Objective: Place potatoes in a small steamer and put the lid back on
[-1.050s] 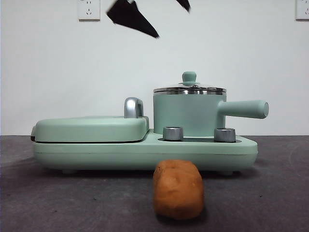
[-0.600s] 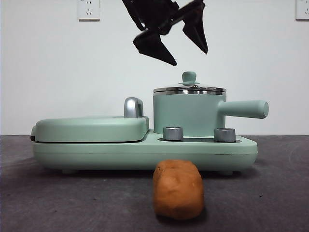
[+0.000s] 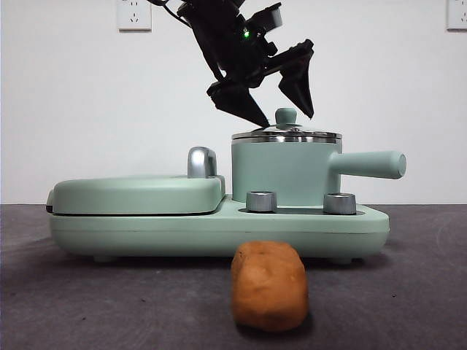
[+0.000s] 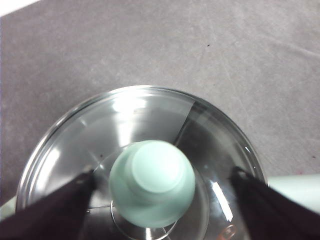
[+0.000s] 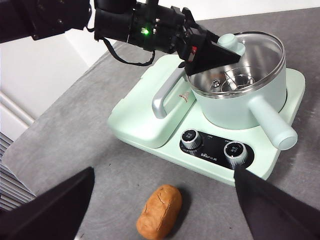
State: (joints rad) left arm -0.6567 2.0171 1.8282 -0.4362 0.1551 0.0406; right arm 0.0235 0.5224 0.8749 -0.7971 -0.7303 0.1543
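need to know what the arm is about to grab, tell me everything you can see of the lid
The lid is a round disc of clear glass with a steel rim and a small mint-green knob at its centre. It sits level and closed on the small steamer, whose steel inside shows through the glass. The left gripper is over it, open, one jaw on each side of the knob and apart from it. Whether the jaw tips touch the glass cannot be told.

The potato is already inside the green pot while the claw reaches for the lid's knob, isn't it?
Not quite. The potato lies on the table in front of the cooker, not inside the green pot; the front view and the right wrist view both show it there. The rest holds: the left gripper hangs with open jaws on either side of the knob of the lid.
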